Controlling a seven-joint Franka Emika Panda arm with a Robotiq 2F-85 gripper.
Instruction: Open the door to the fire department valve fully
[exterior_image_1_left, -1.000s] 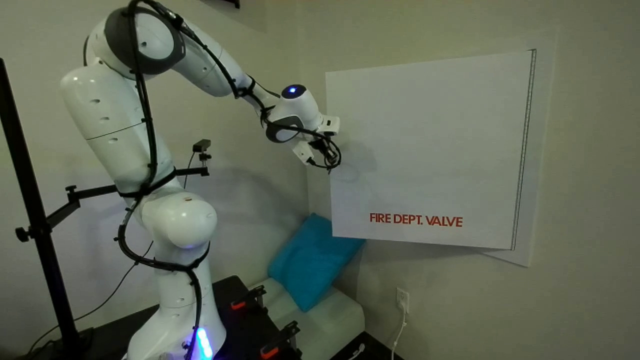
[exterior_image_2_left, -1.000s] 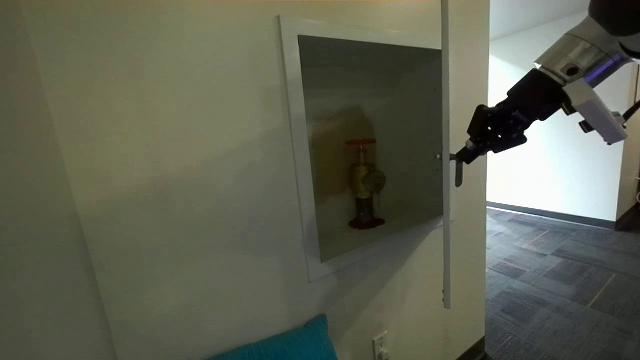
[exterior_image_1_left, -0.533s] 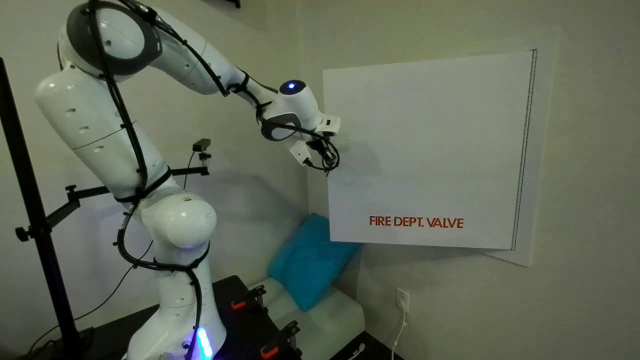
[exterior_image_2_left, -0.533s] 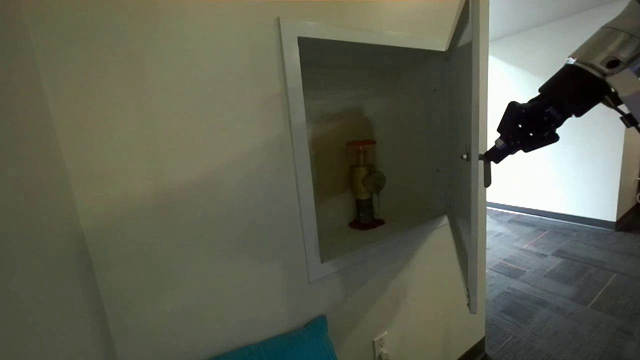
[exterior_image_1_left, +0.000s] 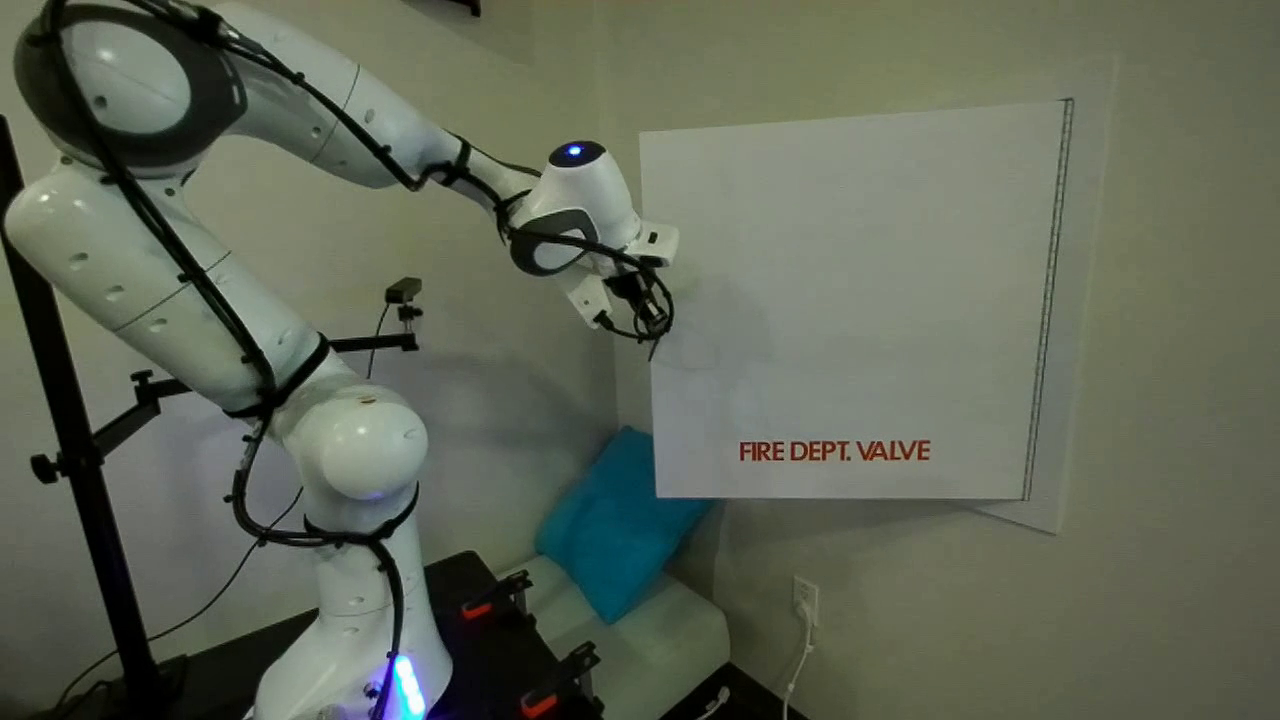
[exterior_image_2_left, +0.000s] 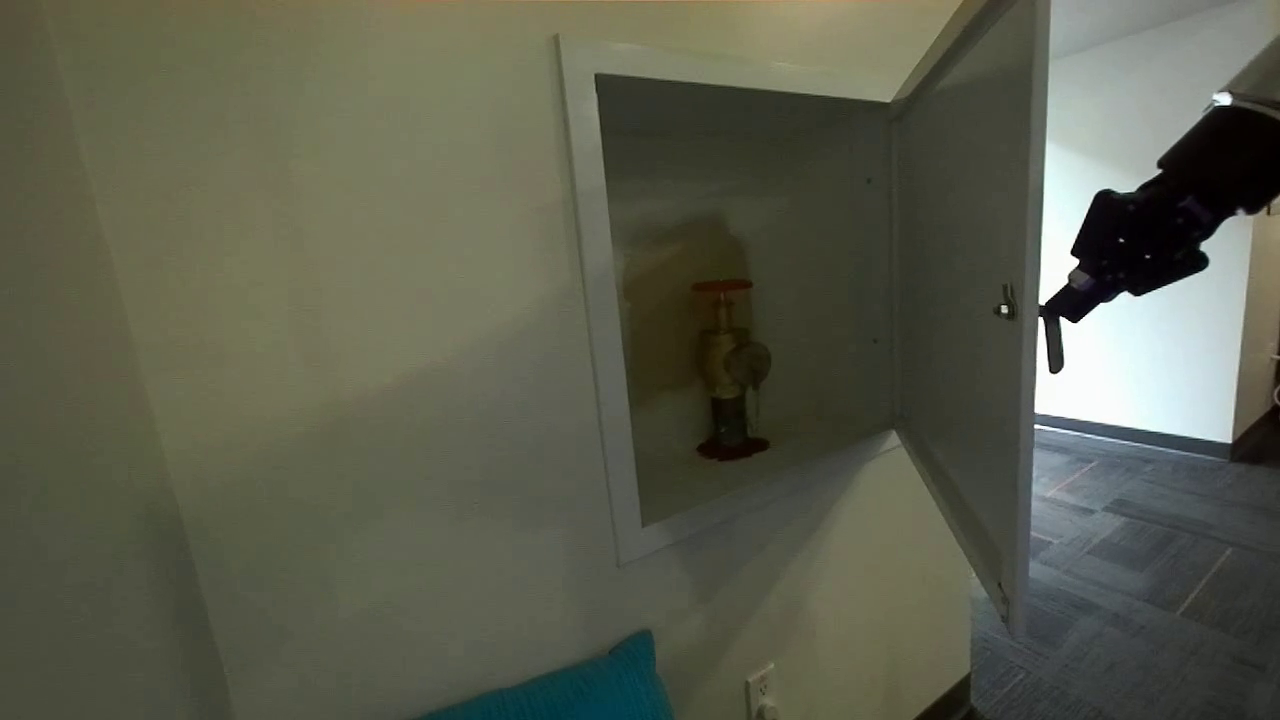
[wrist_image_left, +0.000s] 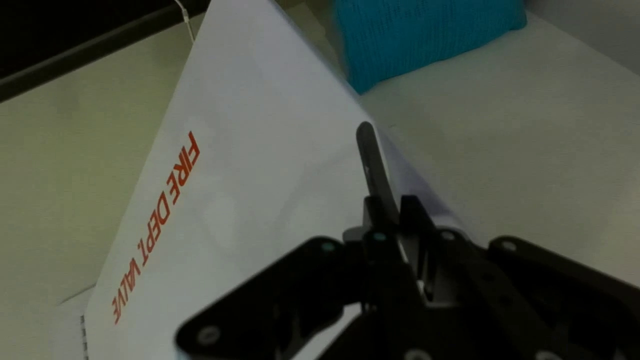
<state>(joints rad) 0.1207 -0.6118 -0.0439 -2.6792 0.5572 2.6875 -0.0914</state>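
Door (exterior_image_2_left: 962, 280) swung wider, just beside tool (wrist_image_left: 392, 212).

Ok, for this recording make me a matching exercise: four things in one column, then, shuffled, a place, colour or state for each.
Things:
1. door
2. valve
3. cushion
4. gripper

Places, colours, states:
A. inside the wall recess
B. closed on the handle
C. swung open
D. blue

Pairs: 1-C, 2-A, 3-D, 4-B.
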